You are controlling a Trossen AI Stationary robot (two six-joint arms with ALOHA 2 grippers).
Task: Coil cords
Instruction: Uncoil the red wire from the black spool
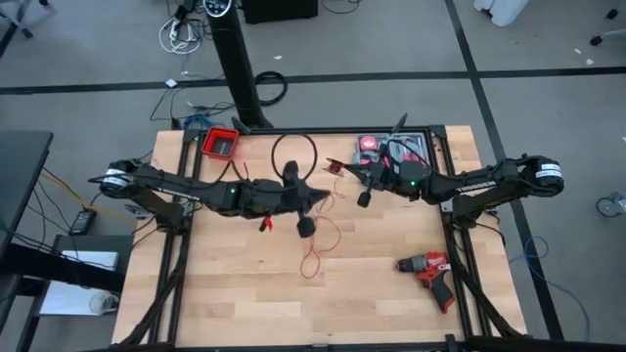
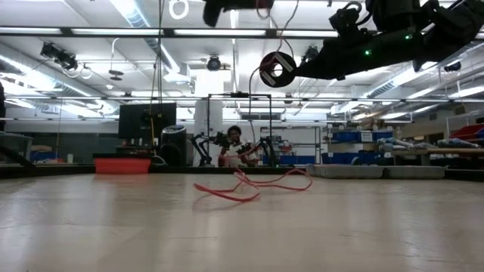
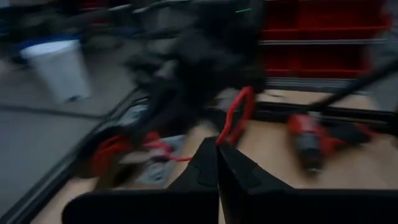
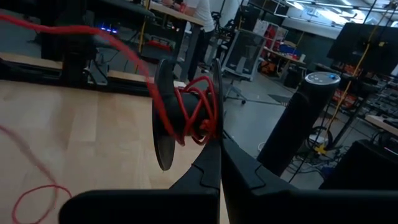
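Currently, step in hand: the cords (image 1: 315, 256) are judged to be mid-winding onto a black spool (image 4: 186, 115), with much red wire left loose.
Where the wire lies: a slack red loop is seen on the wooden table (image 1: 245, 293) below the two grippers, rising toward them; several turns are already wound on the spool.
Right gripper (image 4: 217, 144): its fingers are pressed together on the spool's rim, held raised over the table's middle.
Left gripper (image 3: 217, 144): its fingers are closed on the red wire, close beside the right gripper.
How to do it well: the wire should be fed under light, even tension so that turns are laid between the flanges and not over them; the slack on the table should be watched for snags.
Nearby: a red drill (image 1: 429, 273) lies well apart.
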